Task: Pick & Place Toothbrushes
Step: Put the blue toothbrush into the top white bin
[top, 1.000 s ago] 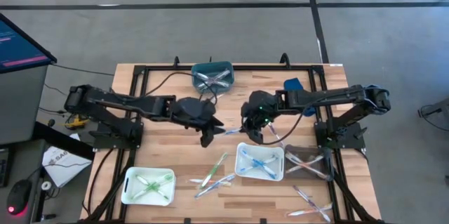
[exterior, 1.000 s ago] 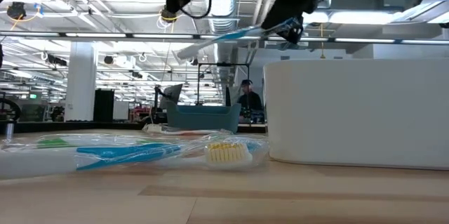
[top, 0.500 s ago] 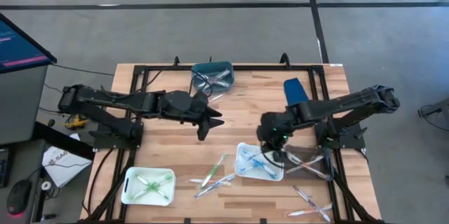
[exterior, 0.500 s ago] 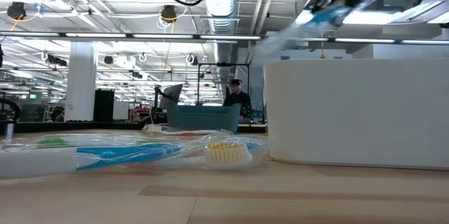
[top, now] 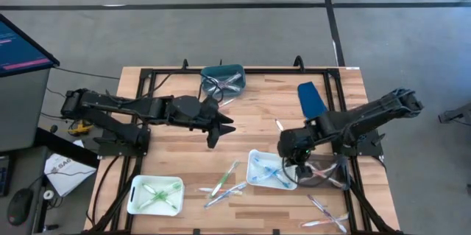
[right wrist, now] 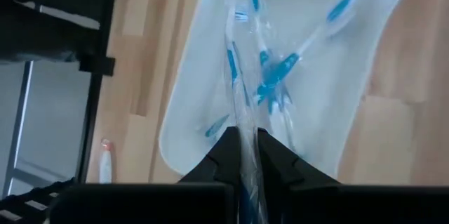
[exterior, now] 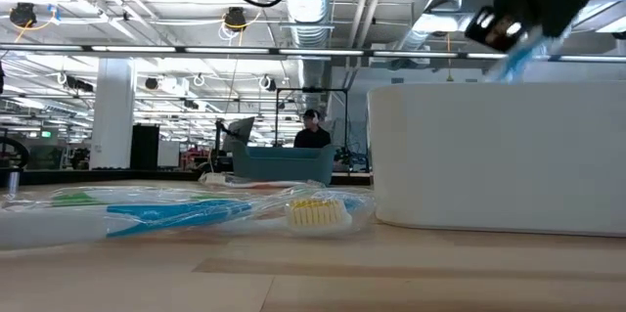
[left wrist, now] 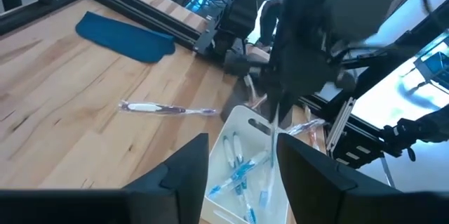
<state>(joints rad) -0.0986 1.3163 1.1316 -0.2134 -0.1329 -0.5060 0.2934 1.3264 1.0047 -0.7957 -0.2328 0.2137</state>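
Note:
My right gripper (top: 291,163) is over the white tray (top: 257,183) that holds several blue toothbrushes (right wrist: 280,73), and it is shut on a wrapped blue toothbrush (right wrist: 238,76). In the low view it shows above the tray's wall (exterior: 499,156). My left gripper (top: 218,130) hangs open over the table's middle and holds nothing. Loose toothbrushes lie flat on the wood: one near the middle (left wrist: 165,109), some by the near edge (top: 224,182) and two near the right corner (top: 324,211). My right gripper pinches the wrapped blue toothbrush between its two fingertips at one end of the handle (right wrist: 244,143). It comes from above, pointing down. The toothbrush hangs below the fingers, and its bristle end (right wrist: 237,17) reaches down among the brushes in the tray. Whether it rests there I cannot tell.
A teal tray (top: 223,78) of toothbrushes stands at the far edge. A white tray with green ones (top: 154,194) is near left, a clear tray (top: 324,170) is right of the blue one, and a blue flat piece (top: 312,99) lies far right. Bare wood lies between the arms.
My right gripper has carried the blue toothbrush from the table's middle toward the near right and down over the white tray. The toothbrush has tipped from nearly level to hanging downward. My left gripper has risen slightly.

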